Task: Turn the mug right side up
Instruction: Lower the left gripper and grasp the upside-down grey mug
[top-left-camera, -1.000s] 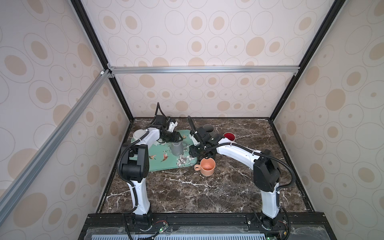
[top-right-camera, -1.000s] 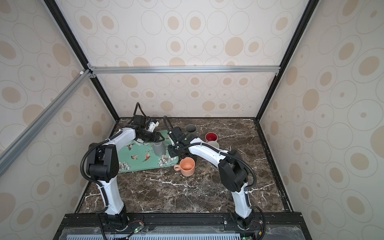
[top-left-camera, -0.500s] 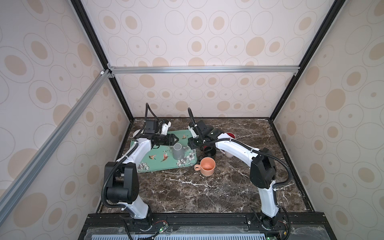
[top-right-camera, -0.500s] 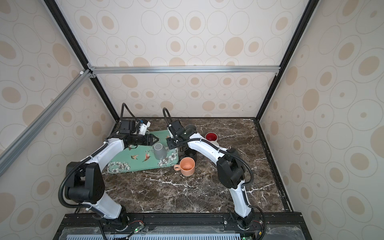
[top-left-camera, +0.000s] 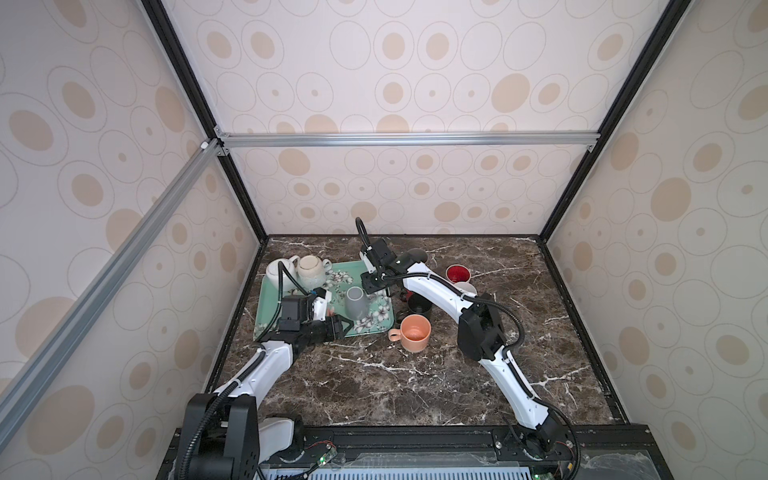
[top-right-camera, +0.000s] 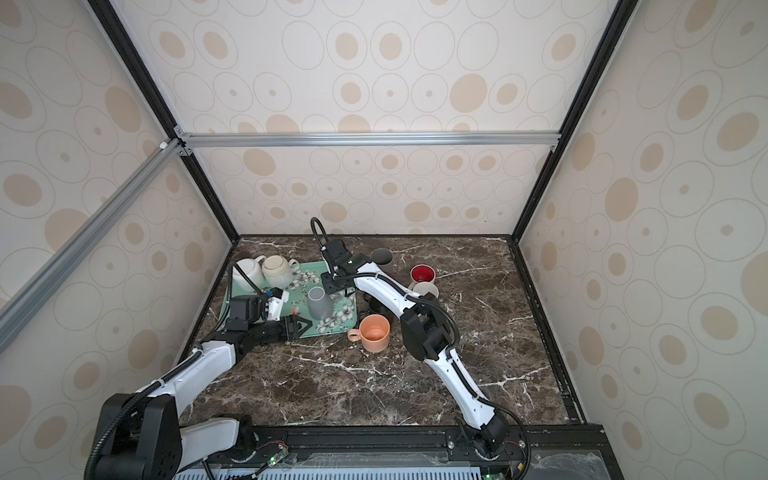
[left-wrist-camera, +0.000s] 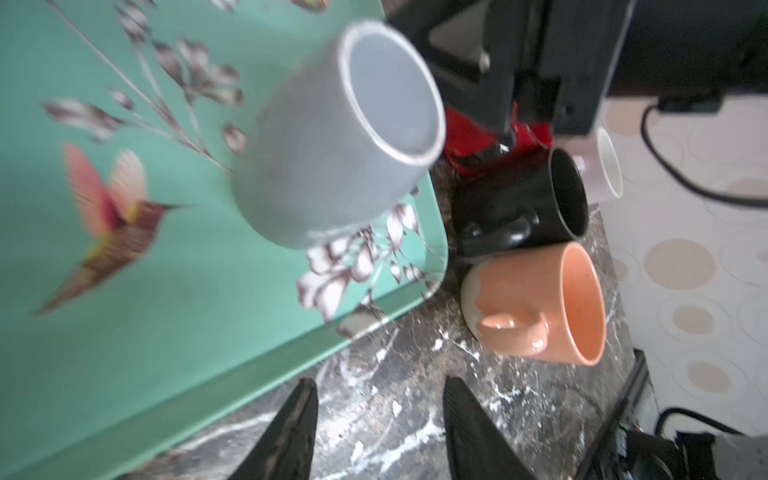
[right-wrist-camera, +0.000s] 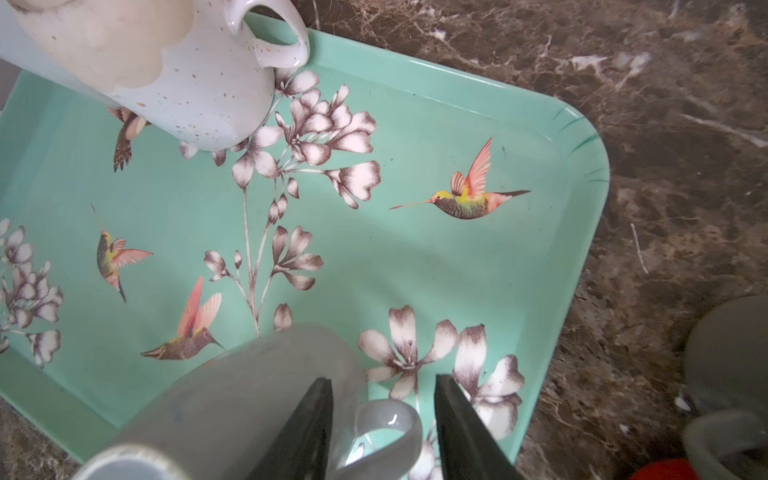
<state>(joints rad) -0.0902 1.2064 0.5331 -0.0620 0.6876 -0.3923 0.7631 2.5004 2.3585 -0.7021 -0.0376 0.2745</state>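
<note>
The grey ceramic mug (top-left-camera: 356, 305) stands base-up on the teal hummingbird-print tray (right-wrist-camera: 415, 257). The right end effector (right-wrist-camera: 383, 380) straddles its handle (right-wrist-camera: 392, 417), jaws spread and not pinching: the grasp step, I'd say. Next it should close, lift and roll the mug over. The left end effector (left-wrist-camera: 380, 381) hangs spread and empty above the marble tabletop (top-left-camera: 374, 386).

A dark brown marbled bench (top-left-camera: 374, 374). At its back left lies a green flowered tray (top-left-camera: 347, 274). Just beside the tray's near right corner stands an orange mug (top-left-camera: 413, 332), then a black mug (top-left-camera: 419, 306). Farther back stand a red cup (top-left-camera: 458, 274), a pale mug (top-left-camera: 466, 287) and a dark grey cup (top-left-camera: 417, 254).
</note>
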